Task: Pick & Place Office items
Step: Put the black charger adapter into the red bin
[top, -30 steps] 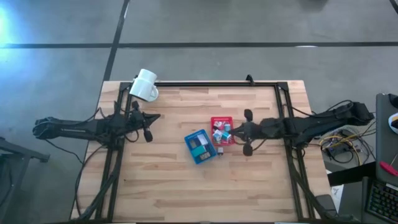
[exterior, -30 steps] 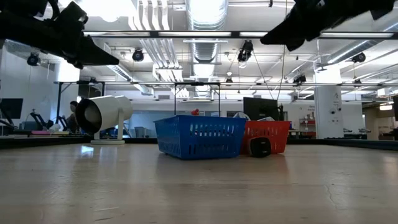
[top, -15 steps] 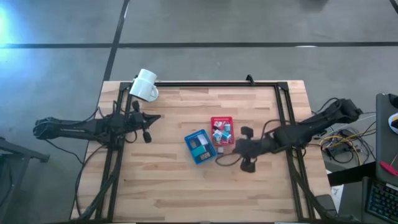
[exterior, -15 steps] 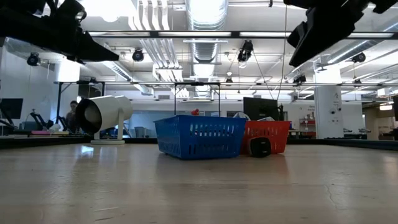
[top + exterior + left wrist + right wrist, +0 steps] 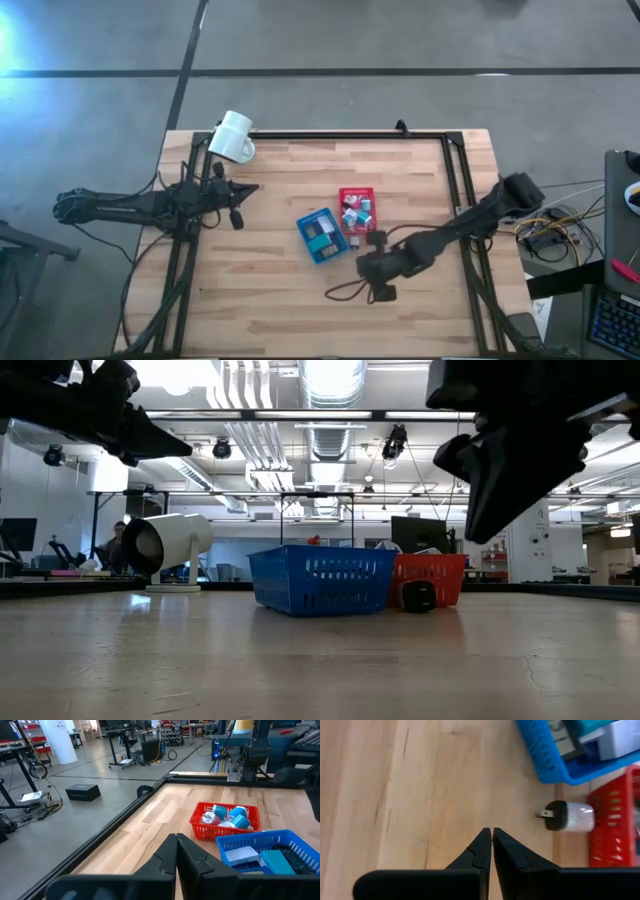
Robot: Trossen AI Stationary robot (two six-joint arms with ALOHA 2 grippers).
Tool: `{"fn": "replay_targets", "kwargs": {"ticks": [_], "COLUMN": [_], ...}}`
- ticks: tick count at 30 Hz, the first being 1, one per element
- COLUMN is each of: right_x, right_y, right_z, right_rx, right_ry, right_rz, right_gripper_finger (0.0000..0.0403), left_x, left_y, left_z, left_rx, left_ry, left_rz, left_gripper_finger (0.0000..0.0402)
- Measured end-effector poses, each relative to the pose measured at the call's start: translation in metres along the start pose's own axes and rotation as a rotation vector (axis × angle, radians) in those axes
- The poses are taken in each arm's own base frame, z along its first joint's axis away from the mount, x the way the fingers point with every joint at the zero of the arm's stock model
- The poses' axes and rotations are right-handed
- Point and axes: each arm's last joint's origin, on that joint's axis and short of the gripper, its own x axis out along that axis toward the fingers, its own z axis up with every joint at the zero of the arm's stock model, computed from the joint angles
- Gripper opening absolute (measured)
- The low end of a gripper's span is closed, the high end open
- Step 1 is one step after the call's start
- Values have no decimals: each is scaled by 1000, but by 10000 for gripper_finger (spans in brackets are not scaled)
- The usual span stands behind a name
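Right claw (image 5: 372,268) now hangs over bare bench (image 5: 270,300) just in front of the two trays, its fingers pressed together and pinching nothing. A second ago it sat at the red tray (image 5: 357,209), level with that tray's right side; since then the right arm has swung out and forward, so the claw has left the tray and come round toward the bench's middle. Its own wrist view looks down on wood, with the tips (image 5: 491,839) meeting in a point.

Just beyond those tips lies a small black-and-white plug adapter (image 5: 566,816), on the bench in the corner where the blue tray (image 5: 321,236) and the red tray meet, outside both. From above it shows as a small dark thing (image 5: 354,240) by the blue tray's right edge. The rest of the office items (image 5: 227,816) sit inside the trays: teal and white pieces in the red one, white and teal blocks in the blue one.

Left claw (image 5: 236,203) waits over the left side of the bench, fingers pressed together and empty, near the white lamp standing at the back left corner.

My reading is that the right arm is lining up on the stray adapter; it would need to spread its fingers before it can take it.
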Motion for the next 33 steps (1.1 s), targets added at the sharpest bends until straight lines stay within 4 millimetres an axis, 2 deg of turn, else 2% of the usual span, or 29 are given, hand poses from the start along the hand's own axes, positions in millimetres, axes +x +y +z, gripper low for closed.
{"fn": "replay_targets", "kwargs": {"ticks": [4,9,15,18,27,33], "right_x": [11,15,16,19,23,29], "right_y": [0,-13,-32,-38,-37,-37], "right_z": [5,12,18,18,16,6], "right_rx": [-47,-100,-100,-163,-297,-453], "right_ry": [80,147,107,109,110,146], "right_rz": [-63,-183,-187,-159,-138,-133], "right_gripper_finger": [50,106,170,191,205,205], "left_x": [0,0,0,1,1,1], "left_y": [0,0,0,0,0,0], "left_z": [0,0,-1,-1,-1,-1], "left_rx": [-1,25,31,34,-3,-6], "left_ry": [1,2,4,6,7,7], "left_rz": [0,0,0,0,0,0], "left_gripper_finger": [11,11,11,12,12,12]}}
